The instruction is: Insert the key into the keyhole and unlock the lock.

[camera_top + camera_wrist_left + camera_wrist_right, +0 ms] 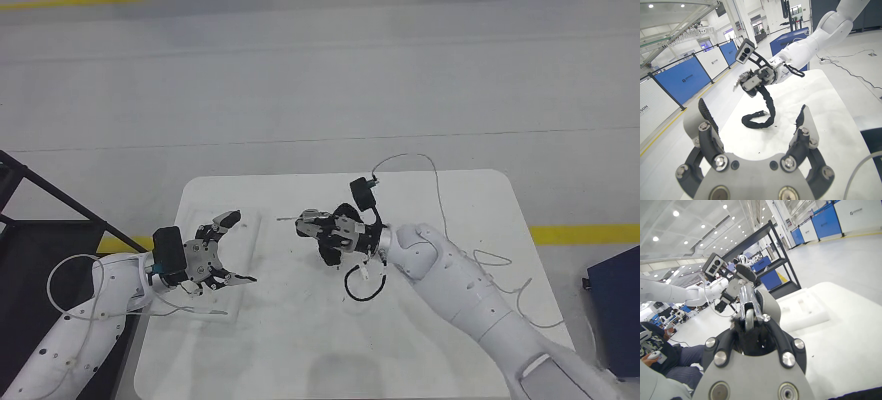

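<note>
Two tools are shown above a white desk [300,345]. Nearest, the left tool [753,103] is spread wide and nothing is held in it; it hangs over a white foam tray [255,240] at the desk's left side. Farther across, the right tool [308,222] is clamped on the lock [745,296], a chrome cylinder raised off the desk. The lock's black sleeved cable [761,121] is trailed down in a loop onto the surface. A small metal piece [736,86] is seen at the lock's end; it is the key. The task is judged to be at a late stage: the key is in the lock, and the cable's end is free.
</note>
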Robot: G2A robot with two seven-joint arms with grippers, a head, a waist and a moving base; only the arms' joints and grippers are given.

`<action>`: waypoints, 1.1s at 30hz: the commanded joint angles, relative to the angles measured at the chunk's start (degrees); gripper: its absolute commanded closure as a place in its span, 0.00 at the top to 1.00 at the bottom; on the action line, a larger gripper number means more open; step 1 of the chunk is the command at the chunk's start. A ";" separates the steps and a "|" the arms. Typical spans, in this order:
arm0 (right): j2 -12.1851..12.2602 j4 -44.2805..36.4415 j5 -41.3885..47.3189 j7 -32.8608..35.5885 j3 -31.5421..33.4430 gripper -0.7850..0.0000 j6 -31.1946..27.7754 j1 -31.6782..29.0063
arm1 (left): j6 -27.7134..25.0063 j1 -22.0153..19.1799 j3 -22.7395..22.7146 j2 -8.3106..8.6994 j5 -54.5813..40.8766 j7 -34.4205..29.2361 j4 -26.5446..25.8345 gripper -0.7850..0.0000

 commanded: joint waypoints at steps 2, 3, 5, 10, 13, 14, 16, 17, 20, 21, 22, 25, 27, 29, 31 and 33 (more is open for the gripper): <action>0.30 -0.55 1.96 2.83 -1.09 0.00 0.00 -2.45 | 0.00 0.00 0.00 0.00 0.00 0.00 0.00 1.00; 0.39 -0.65 2.71 3.52 -1.32 0.00 0.00 -3.17 | 0.00 0.00 0.00 0.00 0.00 0.00 0.00 1.00; 0.54 -0.87 3.57 5.27 -1.97 0.00 0.00 -4.61 | 0.00 0.00 0.00 0.00 0.00 0.00 0.00 1.00; 0.94 0.11 3.95 7.15 -2.12 0.00 1.82 -7.48 | 0.00 0.00 0.00 0.00 0.00 0.00 0.00 1.00; 1.50 1.53 3.86 4.97 0.02 0.00 5.22 -8.98 | 0.00 0.00 0.00 0.00 0.00 0.00 0.00 1.00; 1.87 1.69 1.94 5.08 0.82 0.00 5.95 -9.01 | 0.00 0.00 0.00 0.00 0.00 0.00 0.00 1.00; 2.88 1.28 -1.96 4.82 2.74 0.00 7.31 -10.21 | 0.00 0.00 0.00 0.00 0.00 0.00 0.00 1.00; 3.22 1.01 -2.94 5.02 3.28 0.00 7.60 -10.73 | 0.00 0.00 0.00 0.00 0.00 0.00 0.00 1.00; 4.94 -1.28 -7.79 6.97 5.88 0.00 9.58 -13.31 | 0.00 0.00 0.00 0.00 0.00 0.00 0.00 1.00; 5.51 -2.60 -8.28 7.26 6.94 0.00 10.34 -14.53 | 0.00 0.00 0.00 0.00 0.00 0.00 0.00 1.00; 6.09 -4.17 -8.73 8.05 7.84 0.00 10.69 -15.90 | 0.00 0.00 0.00 0.00 0.00 0.00 0.00 1.00; 7.76 -9.59 -9.09 9.99 11.10 1.00 12.07 -19.67 | 0.00 0.00 0.00 0.00 0.00 0.00 0.00 1.00; 8.73 -13.71 -9.51 10.70 13.36 1.00 13.62 -22.18 | 0.00 0.00 0.00 0.00 0.00 0.00 0.00 1.00; 9.58 -17.48 -10.36 10.61 15.68 1.00 15.70 -24.78 | 0.00 0.00 0.00 0.00 0.00 0.00 0.00 1.00; 10.28 -21.07 -11.27 10.28 17.75 1.00 17.27 -27.19 | 0.00 0.00 0.00 0.00 0.00 0.00 0.00 1.00; 10.92 -24.01 -12.91 10.66 19.59 1.00 18.79 -29.11 | 0.00 0.00 0.00 0.00 0.00 0.00 0.00 1.00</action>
